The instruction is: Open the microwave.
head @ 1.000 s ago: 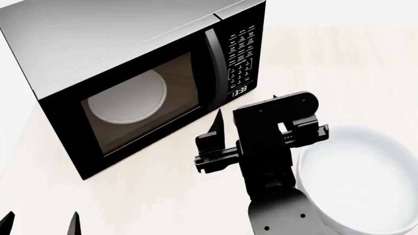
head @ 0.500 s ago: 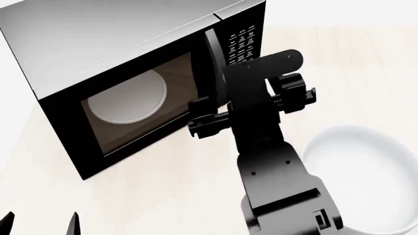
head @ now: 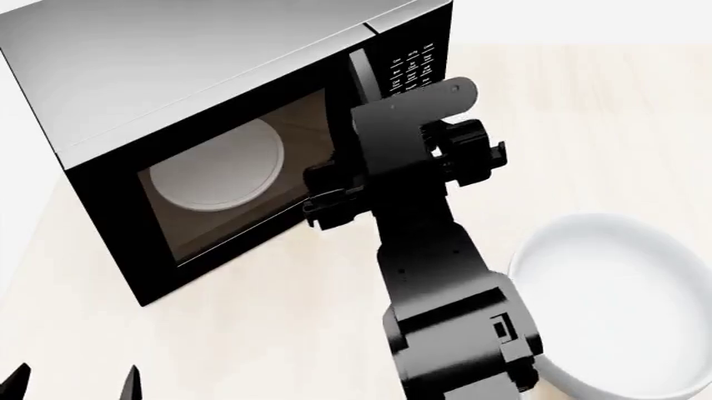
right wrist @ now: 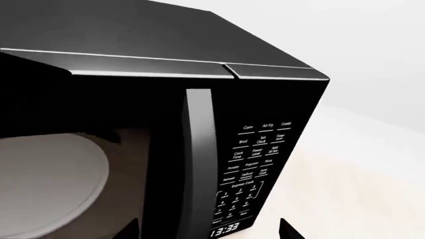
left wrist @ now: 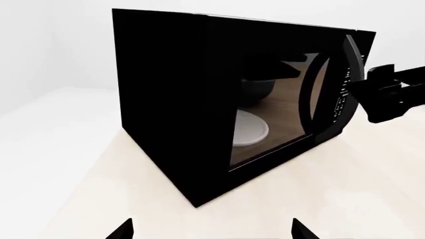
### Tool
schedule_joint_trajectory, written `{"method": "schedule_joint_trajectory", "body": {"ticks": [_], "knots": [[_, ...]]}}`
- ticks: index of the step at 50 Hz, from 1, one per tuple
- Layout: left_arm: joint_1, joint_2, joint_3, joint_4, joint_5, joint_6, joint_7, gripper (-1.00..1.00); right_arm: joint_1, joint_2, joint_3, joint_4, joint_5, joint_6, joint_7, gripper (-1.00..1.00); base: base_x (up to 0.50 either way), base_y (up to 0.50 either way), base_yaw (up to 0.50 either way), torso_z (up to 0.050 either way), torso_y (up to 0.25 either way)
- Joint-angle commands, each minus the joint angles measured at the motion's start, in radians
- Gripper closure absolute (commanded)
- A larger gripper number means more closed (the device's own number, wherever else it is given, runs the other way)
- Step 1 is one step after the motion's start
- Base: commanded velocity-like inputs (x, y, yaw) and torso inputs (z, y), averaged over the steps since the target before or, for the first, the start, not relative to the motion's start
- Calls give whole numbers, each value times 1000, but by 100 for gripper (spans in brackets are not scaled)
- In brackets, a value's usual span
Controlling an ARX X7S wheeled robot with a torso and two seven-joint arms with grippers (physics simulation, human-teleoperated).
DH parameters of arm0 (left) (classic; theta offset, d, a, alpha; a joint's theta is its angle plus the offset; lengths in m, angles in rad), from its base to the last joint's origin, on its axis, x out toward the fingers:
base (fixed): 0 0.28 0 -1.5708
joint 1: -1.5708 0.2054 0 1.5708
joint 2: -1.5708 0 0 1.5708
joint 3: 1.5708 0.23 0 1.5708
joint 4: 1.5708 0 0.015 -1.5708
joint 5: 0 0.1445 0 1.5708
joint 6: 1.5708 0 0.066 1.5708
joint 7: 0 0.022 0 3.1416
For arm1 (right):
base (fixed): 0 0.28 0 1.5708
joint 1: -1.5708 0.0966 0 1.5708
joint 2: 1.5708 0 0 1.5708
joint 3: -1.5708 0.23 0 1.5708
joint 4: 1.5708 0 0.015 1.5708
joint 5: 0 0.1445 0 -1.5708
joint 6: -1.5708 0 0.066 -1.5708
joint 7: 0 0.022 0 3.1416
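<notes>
Microwave first: it sits on the pale table, toward the robot's left and turned at an angle, grey top up, and its door looks fully closed. The glass window lies flush in the front face, with the white turntable visible behind it, and I see no gap along the door's edge in any view. So nothing of the opening itself is done yet.

What does look done is most of the approach. The right gripper is up against the front of the oven, in front of the lower part of the vertical handle, with the keypad and the clock reading 13:33 just beside it. From the right wrist camera the handle fills the middle of the frame, and 2 dark finger tips poke in on either side of it, well apart, so I take that tool to be spread. Whether the fingers already bracket the handle or sit just short of it, I cannot tell.

The left gripper hangs low and well away from the oven, its 2 tips also spread, holding nothing. A white bowl sits near the right arm, untouched.

Left to do, by my reckoning: close on the handle, then swing the door outward.
</notes>
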Motion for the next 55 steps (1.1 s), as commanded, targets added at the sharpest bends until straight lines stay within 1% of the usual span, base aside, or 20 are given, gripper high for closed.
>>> {"method": "schedule_joint_trajectory", "body": {"ticks": [1,9,17,23,28,33,38,43,44,53,55], "knots": [[0,-5,2,3,-7,0,-2,-100,54,-36,-29,164,-1,-79,-3,-100,0,0,0,0,0],[0,-10,-1,8,-16,-3,-7,-100,124,-58,-48,305,19,-144,-2,-100,0,0,0,0,0],[1,-14,0,17,-23,-8,-9,-100,174,-63,-107,442,74,-238,8,-100,0,0,0,0,0],[-4,-16,0,16,-26,-12,-13,-100,226,-67,-258,554,215,-313,33,-100,0,0,0,0,0],[1,-20,1,26,-29,-13,-16,-100,255,-67,-440,620,392,-374,59,-100,0,0,0,0,0],[2,-21,2,27,-31,-13,-17,-100,276,-67,-577,657,529,-413,75,-100,0,0,0,0,0],[1,-22,3,23,-31,-10,-17,-100,290,-67,-675,680,626,-438,86,-100,0,0,0,0,0],[4,-22,7,21,-29,-3,-17,-100,293,-67,-744,696,692,-462,95,-100,0,0,0,0,0],[4,-22,7,20,-29,-2,-17,-100,293,-67,-755,698,702,-467,96,100,0,0,0,0,0],[4,-23,9,11,-30,6,-17,-100,285,-65,-802,707,749,-502,98,100,0,0,0,0,0],[3,-24,9,11,-32,7,-18,-100,277,-34,-804,638,753,-484,125,100,0,0,0,0,0]]}}
